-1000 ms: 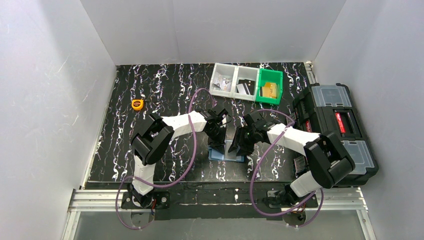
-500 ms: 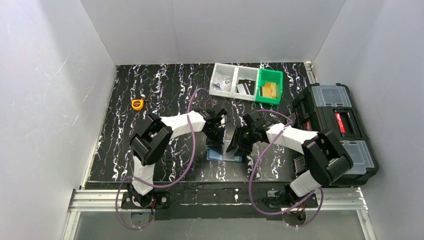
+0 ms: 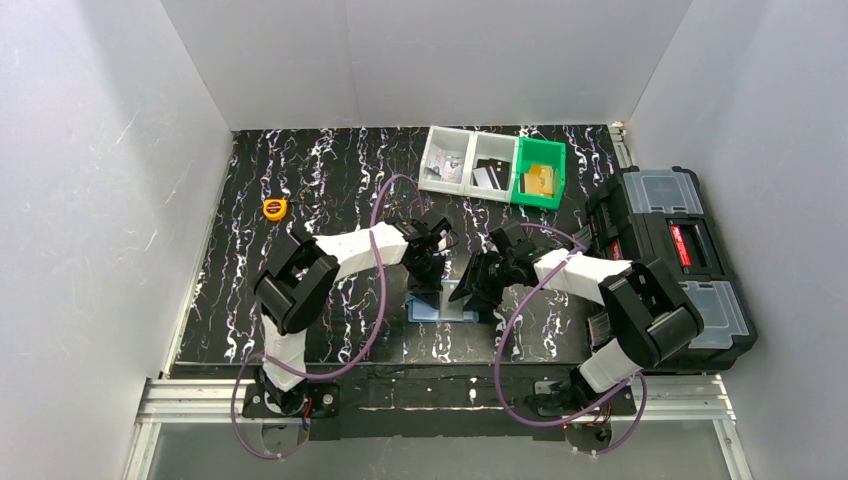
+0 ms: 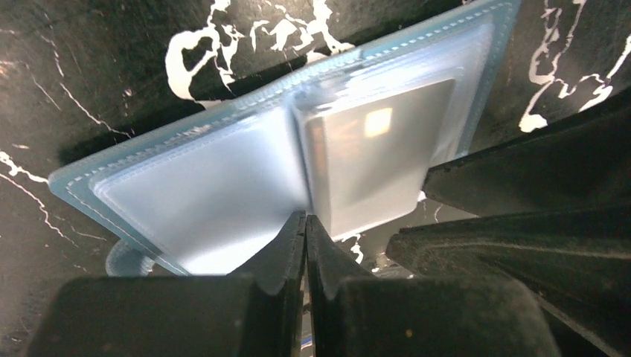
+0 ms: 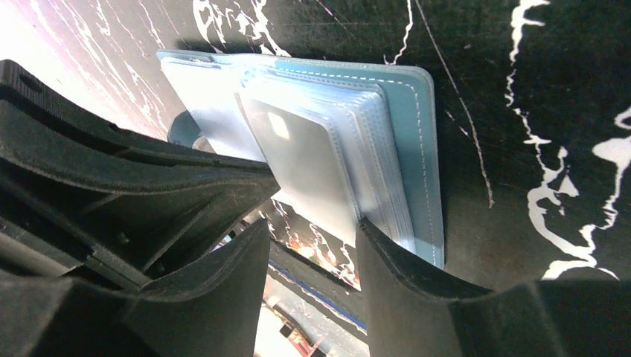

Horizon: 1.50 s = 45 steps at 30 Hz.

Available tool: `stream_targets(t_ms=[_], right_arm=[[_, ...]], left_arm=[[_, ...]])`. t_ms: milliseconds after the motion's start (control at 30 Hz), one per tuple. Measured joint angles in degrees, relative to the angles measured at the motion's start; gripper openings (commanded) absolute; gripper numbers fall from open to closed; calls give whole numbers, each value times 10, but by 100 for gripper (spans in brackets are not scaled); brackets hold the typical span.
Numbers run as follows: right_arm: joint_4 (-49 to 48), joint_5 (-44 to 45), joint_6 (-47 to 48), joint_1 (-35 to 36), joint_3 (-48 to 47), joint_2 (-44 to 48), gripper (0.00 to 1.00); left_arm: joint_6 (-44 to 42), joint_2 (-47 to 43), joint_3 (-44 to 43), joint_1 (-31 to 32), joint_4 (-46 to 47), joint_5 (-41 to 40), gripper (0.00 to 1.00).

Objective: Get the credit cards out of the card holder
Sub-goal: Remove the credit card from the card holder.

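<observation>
Tools meet just below the middle of the top view, where the holder (image 3: 430, 310) lies open and flat on the tabletop (image 3: 300, 190). The left tool (image 4: 306, 220), pressed together on nothing, aims its tips at the fold, lower centre of its wrist view. The right tool (image 5: 312, 239) stands apart, straddling the lower edge of the clear sleeves (image 5: 379, 186), where a grey card (image 5: 298, 160) shows.

The step looks like pin-and-pull. It is best to press the left tips on the bare flap so the holder cannot slide. The right tool should then close on the card's edge alone, not the whole stack, and draw along the sleeve's opening.

Further up, the bins (image 3: 470, 160), the tape (image 3: 275, 209) at left and the toolbox (image 3: 660, 250) at right show no readable writing. The toolbox's red label (image 3: 683, 243) is too small.
</observation>
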State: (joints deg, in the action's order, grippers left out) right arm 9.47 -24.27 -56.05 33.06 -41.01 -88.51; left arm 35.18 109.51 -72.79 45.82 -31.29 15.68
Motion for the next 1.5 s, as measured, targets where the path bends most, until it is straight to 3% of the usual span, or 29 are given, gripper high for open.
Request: stream_targets(t_ms=[367, 967, 1033, 1167, 1500], right_arm=[[-21, -5, -8, 0, 3, -5, 55], [-27, -8, -9, -2, 7, -3, 56], [-29, -10, -9, -3, 7, -3, 52], [-28, -3, -7, -4, 8, -4, 33], [-14, 17, 5, -4, 5, -5, 12]], left_arm=[[-1, -34, -3, 1, -5, 2, 0], [4, 1, 7, 0, 17, -13, 0], [5, 1, 8, -1, 17, -12, 0], [7, 1, 10, -3, 19, -10, 0], [8, 1, 11, -4, 22, -5, 0]])
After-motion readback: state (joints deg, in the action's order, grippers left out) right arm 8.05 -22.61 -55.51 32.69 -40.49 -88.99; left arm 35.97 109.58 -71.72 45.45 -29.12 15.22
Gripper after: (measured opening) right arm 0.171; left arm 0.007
